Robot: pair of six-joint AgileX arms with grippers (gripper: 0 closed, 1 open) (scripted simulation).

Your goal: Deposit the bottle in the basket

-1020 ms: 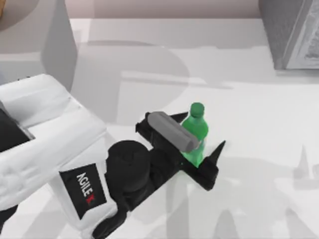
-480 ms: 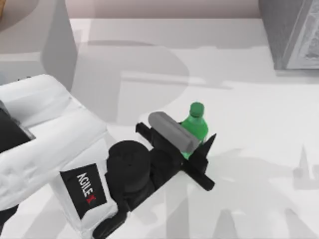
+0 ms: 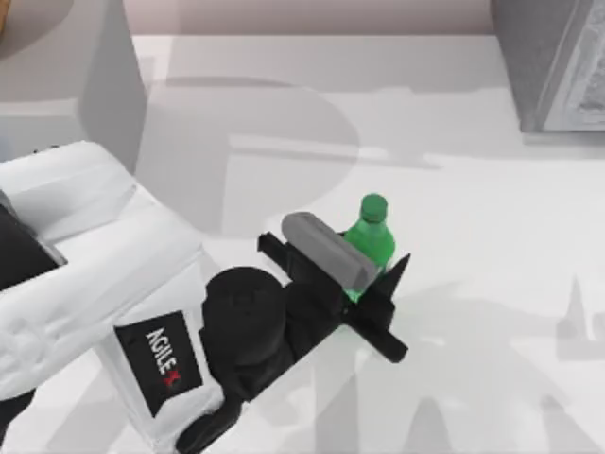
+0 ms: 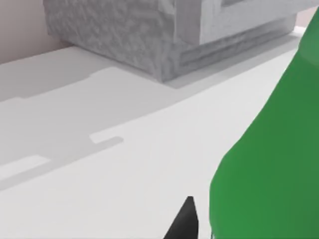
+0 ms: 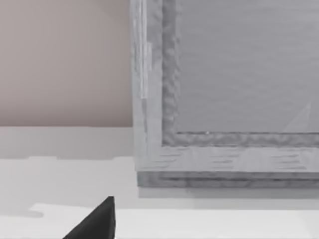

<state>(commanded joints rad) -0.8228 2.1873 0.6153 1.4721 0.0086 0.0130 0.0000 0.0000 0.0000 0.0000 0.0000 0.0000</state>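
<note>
**Bottle gripped, basket still to reach**

The left gripper has its jaws closed on the lower body of the green bottle, which stands upright near the middle of the table. The basket shows as a sliver at the far left corner, well apart. Lifting, carrying and releasing remain. The right arm sits parked by the grey box.

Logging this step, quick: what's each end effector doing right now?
Left end effector: shut on the bottle, near the table's middle.
Right end effector: one dark fingertip in the right wrist view, facing the grey box; cannot be told.
</note>
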